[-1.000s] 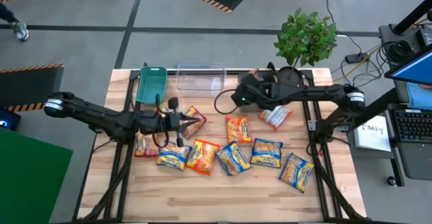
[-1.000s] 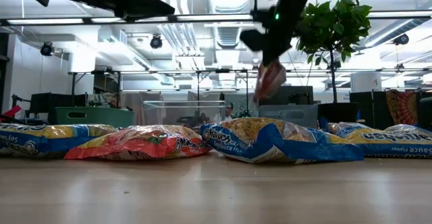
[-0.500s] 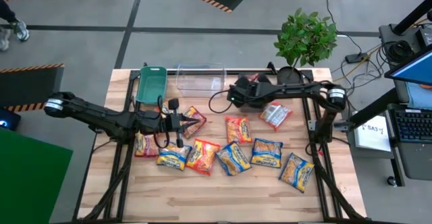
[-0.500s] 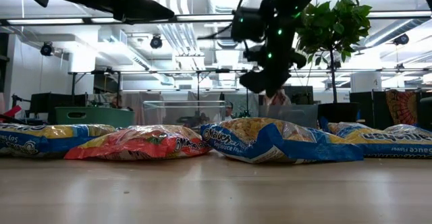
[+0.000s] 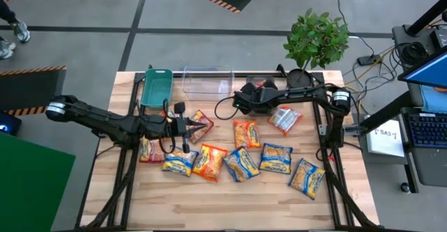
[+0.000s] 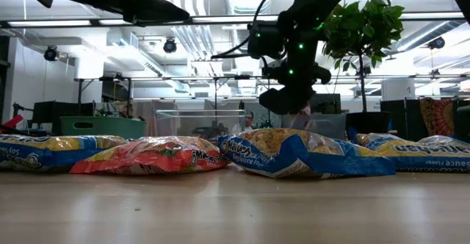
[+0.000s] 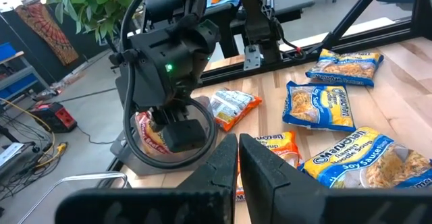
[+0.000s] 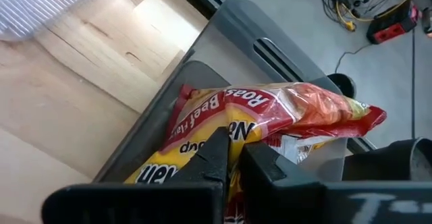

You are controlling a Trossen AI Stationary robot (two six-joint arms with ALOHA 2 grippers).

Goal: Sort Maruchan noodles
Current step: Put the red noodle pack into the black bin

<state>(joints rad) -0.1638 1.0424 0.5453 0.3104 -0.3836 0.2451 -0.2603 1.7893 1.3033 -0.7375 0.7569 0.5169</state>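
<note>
Crinkly ramen packets (image 5: 241,158) crowd table centre; bare wood strip (image 5: 209,204) at 6 o'clock free; teal plastic bin (image 5: 156,87), clear bin (image 5: 207,82) block 11–12 o'clock edge.

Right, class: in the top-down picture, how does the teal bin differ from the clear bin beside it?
The teal bin is solid-coloured; the clear bin is see-through, so the table shows through it. The teal bin's long side runs front to back; the clear bin lies crosswise. The teal bin is nearer the left corner, the clear bin nearer the middle. Both are open-topped and stand at the table's far edge.
</note>
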